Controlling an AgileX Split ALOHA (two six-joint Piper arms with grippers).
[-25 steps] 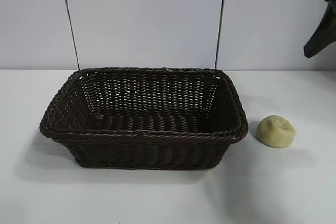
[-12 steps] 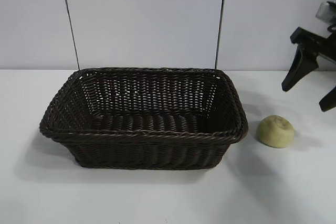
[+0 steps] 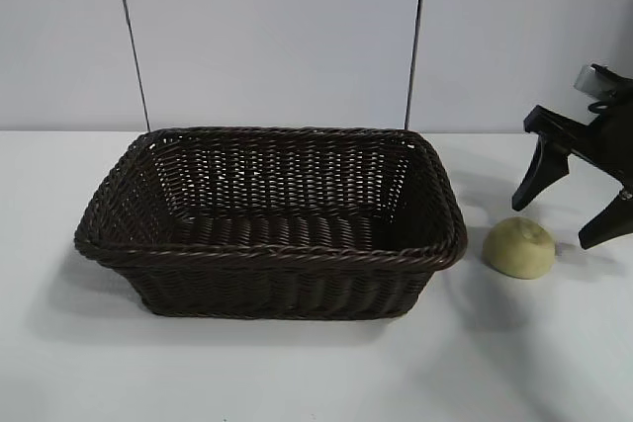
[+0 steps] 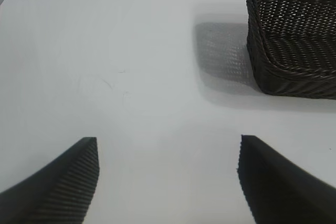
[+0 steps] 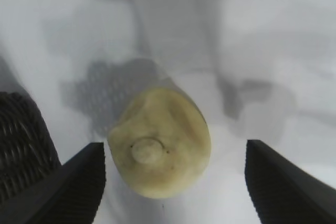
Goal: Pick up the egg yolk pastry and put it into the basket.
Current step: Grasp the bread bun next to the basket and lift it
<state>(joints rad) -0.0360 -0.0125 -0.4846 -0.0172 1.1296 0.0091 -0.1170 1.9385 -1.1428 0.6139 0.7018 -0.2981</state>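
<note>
The egg yolk pastry (image 3: pixel 519 247), a pale cream-yellow domed bun, lies on the white table just right of the basket (image 3: pixel 267 244), a large dark brown wicker basket at the table's middle. My right gripper (image 3: pixel 562 219) is open, hanging just above and right of the pastry. In the right wrist view the pastry (image 5: pixel 160 148) lies between the two spread fingers, nearer one of them, untouched; my right gripper (image 5: pixel 176 153) holds nothing. My left gripper (image 4: pixel 168 148) is open over bare table, with the basket's corner (image 4: pixel 294 40) farther off. It is out of the exterior view.
The basket is empty inside. White table (image 3: pixel 316 373) stretches in front of the basket and pastry. A pale wall with two dark vertical seams stands behind.
My right gripper has come down from the upper right edge and moved left, toward the pastry. The pastry and basket have not moved.
</note>
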